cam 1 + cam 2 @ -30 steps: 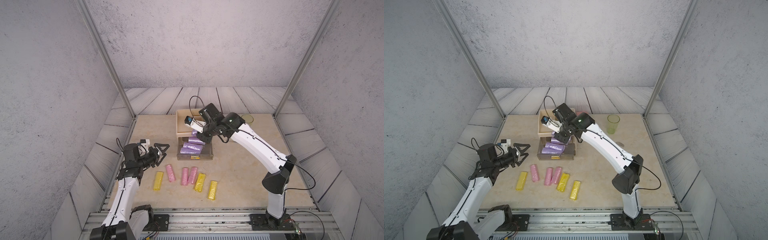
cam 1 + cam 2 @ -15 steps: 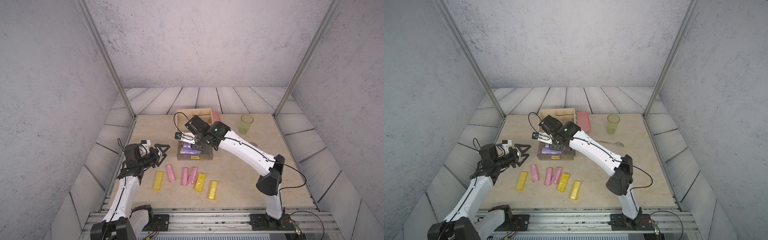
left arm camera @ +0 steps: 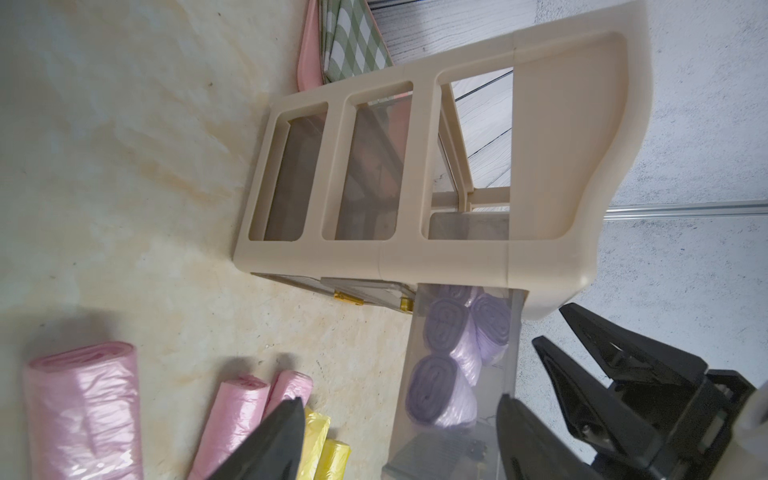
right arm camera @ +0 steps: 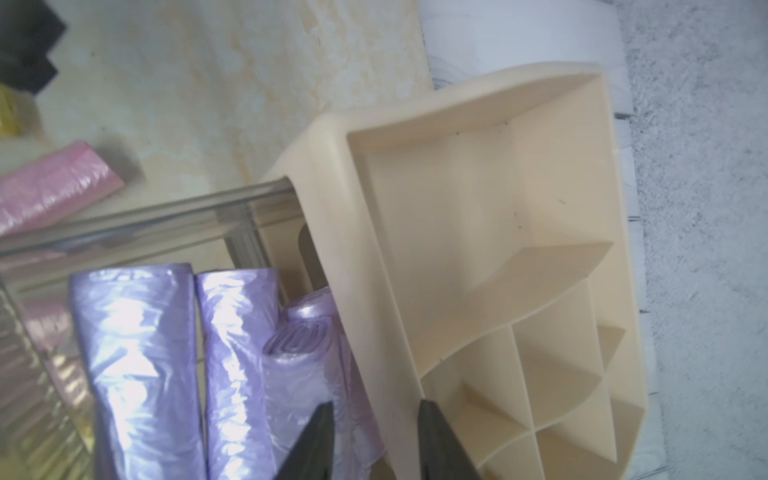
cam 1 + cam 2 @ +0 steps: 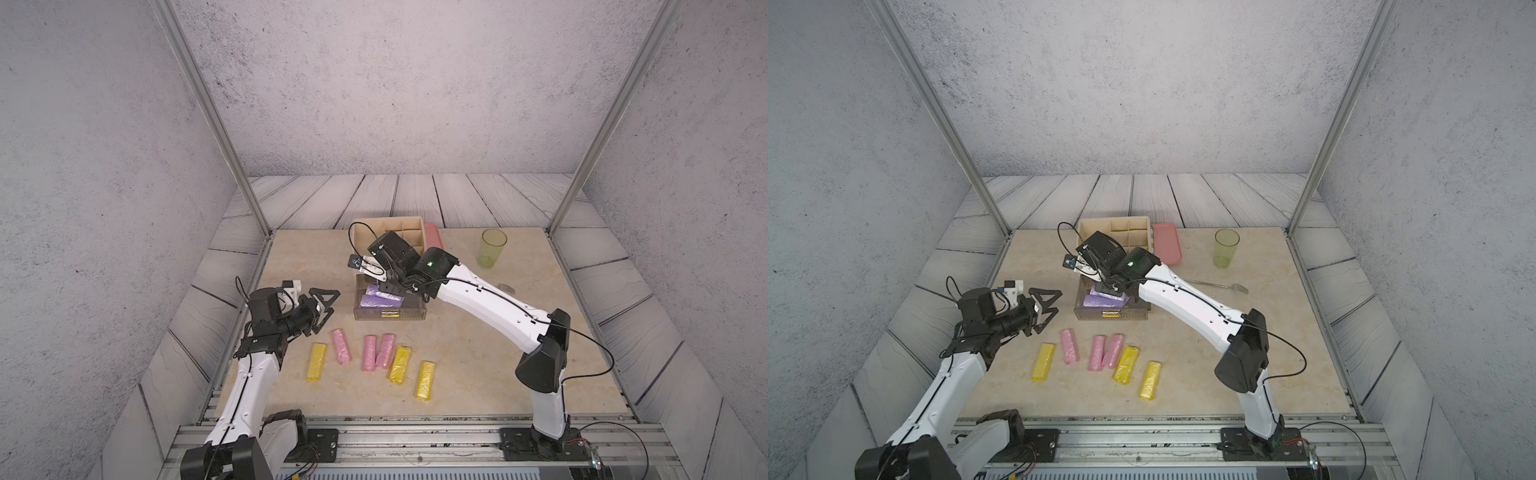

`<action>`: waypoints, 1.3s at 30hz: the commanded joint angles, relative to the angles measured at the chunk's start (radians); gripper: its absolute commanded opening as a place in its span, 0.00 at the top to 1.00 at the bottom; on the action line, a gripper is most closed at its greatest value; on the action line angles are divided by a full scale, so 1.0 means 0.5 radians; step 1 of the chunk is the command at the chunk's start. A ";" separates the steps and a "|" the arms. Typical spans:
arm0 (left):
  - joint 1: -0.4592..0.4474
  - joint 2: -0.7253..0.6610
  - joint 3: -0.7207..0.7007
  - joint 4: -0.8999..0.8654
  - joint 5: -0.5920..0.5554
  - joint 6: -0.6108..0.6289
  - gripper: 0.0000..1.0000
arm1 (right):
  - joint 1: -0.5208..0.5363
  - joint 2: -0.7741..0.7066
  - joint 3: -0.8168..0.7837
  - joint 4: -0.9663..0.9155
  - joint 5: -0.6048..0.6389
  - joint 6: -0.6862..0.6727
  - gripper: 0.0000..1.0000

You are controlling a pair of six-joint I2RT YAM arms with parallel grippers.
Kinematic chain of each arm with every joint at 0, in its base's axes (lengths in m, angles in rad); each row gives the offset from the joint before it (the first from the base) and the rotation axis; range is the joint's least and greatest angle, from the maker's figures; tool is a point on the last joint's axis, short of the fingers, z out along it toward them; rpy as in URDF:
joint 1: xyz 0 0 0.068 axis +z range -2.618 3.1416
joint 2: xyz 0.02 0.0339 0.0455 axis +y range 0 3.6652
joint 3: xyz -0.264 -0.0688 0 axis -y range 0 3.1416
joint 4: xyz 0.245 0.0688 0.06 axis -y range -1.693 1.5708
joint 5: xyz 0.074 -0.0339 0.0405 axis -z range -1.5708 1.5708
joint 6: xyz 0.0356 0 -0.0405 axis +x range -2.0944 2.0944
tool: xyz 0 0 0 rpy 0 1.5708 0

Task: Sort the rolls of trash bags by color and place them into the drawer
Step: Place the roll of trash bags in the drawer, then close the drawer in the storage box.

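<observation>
Purple rolls (image 5: pixel 380 297) lay bunched in the pulled-out drawer (image 5: pixel 390 319). Over the last second the right gripper (image 4: pixel 376 415) had drawn back from over the beige organiser (image 5: pixel 405 226) to hang above that drawer, its jaws narrowly parted with nothing between them. That suggested the purple group was delivered. Three pink rolls (image 5: pixel 368 352) and three yellow rolls (image 5: pixel 400 365) still waited on the table (image 5: pixel 478 374), near the left gripper (image 5: pixel 327 305), which hovered spread wide and empty.

Both top views look down from high, in front of the beige plastic drawer cabinet (image 5: pixel 409 232), and share the whole marble-patterned table (image 5: pixel 478 374). The left wrist view faces the cabinet (image 3: pixel 415 257) side, low and near; the right wrist view hangs close over the cabinet (image 4: pixel 457 208) top.
</observation>
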 commanded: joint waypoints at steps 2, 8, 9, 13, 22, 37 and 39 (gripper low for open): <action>-0.014 -0.061 0.096 -0.127 -0.024 0.112 0.24 | -0.004 -0.527 -0.370 0.298 -0.099 0.370 0.74; -0.013 -0.042 0.110 -0.079 -0.054 0.099 0.30 | -0.004 -1.023 -0.964 0.573 -0.538 0.808 0.81; -0.014 -0.034 0.125 -0.079 -0.057 0.101 0.32 | -0.004 -1.073 -1.059 0.600 -0.616 0.884 0.84; -0.013 0.003 0.255 -0.107 -0.159 0.188 0.45 | -0.003 -1.230 -1.398 0.741 -0.720 1.110 0.88; -0.136 0.467 1.160 -0.632 -0.643 0.782 0.34 | -0.001 -1.396 -1.786 0.975 -1.020 1.444 0.82; -0.666 1.353 2.375 -1.456 -1.159 1.470 0.35 | 0.042 -1.301 -1.952 1.216 -1.197 1.633 0.80; -0.705 1.414 2.438 -1.494 -1.233 1.503 0.37 | 0.048 -1.292 -1.952 1.232 -1.180 1.640 0.80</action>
